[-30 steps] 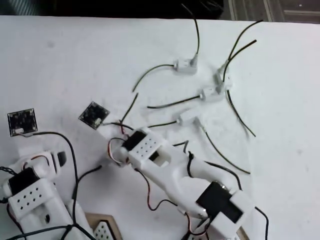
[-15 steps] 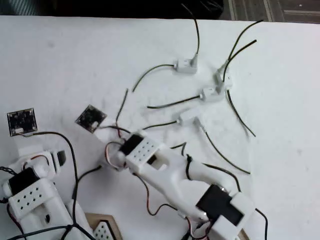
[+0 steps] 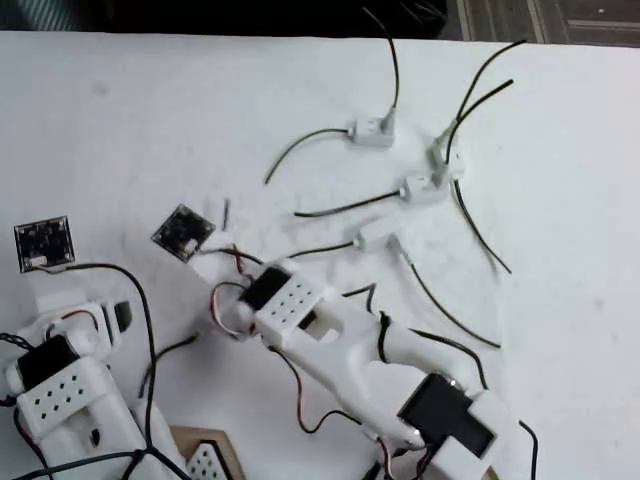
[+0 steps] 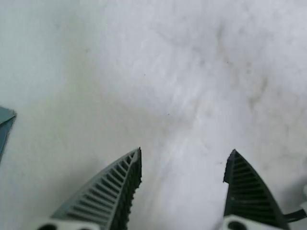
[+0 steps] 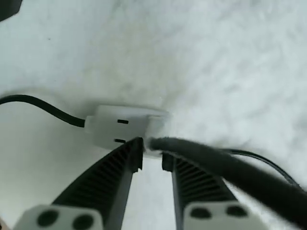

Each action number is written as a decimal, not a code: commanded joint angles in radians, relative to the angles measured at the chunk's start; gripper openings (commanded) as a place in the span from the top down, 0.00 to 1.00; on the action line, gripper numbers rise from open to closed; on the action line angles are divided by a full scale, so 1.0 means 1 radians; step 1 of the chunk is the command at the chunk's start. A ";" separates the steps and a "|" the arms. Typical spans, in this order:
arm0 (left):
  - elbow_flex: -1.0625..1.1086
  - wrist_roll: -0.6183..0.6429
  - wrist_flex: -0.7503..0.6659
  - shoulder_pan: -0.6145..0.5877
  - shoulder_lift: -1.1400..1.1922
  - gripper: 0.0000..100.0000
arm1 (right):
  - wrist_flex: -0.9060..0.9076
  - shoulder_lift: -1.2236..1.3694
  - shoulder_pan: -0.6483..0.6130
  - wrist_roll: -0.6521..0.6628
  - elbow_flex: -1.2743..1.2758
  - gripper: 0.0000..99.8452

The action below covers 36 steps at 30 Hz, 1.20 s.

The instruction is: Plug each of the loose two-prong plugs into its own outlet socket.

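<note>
My right gripper (image 5: 152, 149) is shut on a black-corded plug (image 5: 211, 160), whose tip sits against a white socket block (image 5: 122, 125) lying on the table with its own black lead. In the high view the right arm (image 3: 300, 305) reaches to the table's middle left. The held cord's free end (image 3: 226, 214) sticks up just beyond it. My left gripper (image 4: 186, 152) is open over bare white table, at the near left corner where the left arm (image 3: 60, 385) rests. Several white plug-and-socket pairs (image 3: 420, 188) lie at the back right.
Two small black square boards lie on the left, one (image 3: 185, 232) just beside the right arm's wrist, the other (image 3: 44, 243) near the left arm. Loose black leads (image 3: 455, 320) spread across the right half. The far left of the table (image 3: 120, 120) is bare.
The free end of the held cord has swung left and now looks short and upright. The right arm's wrist has shifted slightly. The left arm has not moved.
</note>
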 commanded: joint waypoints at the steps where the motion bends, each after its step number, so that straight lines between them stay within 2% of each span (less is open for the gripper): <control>1: -0.005 0.008 -0.017 -0.002 -0.012 0.72 | -0.021 -0.042 0.024 -0.003 -0.020 0.98; 5: -0.005 0.008 -0.017 -0.002 -0.012 0.72 | -0.021 0.022 0.024 0.049 -0.023 0.98; 12: -0.005 0.008 -0.017 -0.002 -0.012 0.72 | -0.012 0.156 0.021 0.057 -0.057 0.98; 19: -0.005 0.006 -0.017 -0.002 -0.012 0.72 | 0.018 0.157 0.002 0.057 -0.058 0.98; 24: -0.005 0.008 -0.017 -0.001 -0.012 0.72 | 0.021 0.102 0.036 0.049 -0.103 0.98; 27: -0.005 0.006 -0.017 0.016 -0.012 0.72 | 0.012 0.038 0.114 0.051 -0.106 0.98; 36: -0.005 0.009 -0.017 0.018 -0.012 0.72 | -0.099 -0.016 0.473 0.058 -0.198 0.98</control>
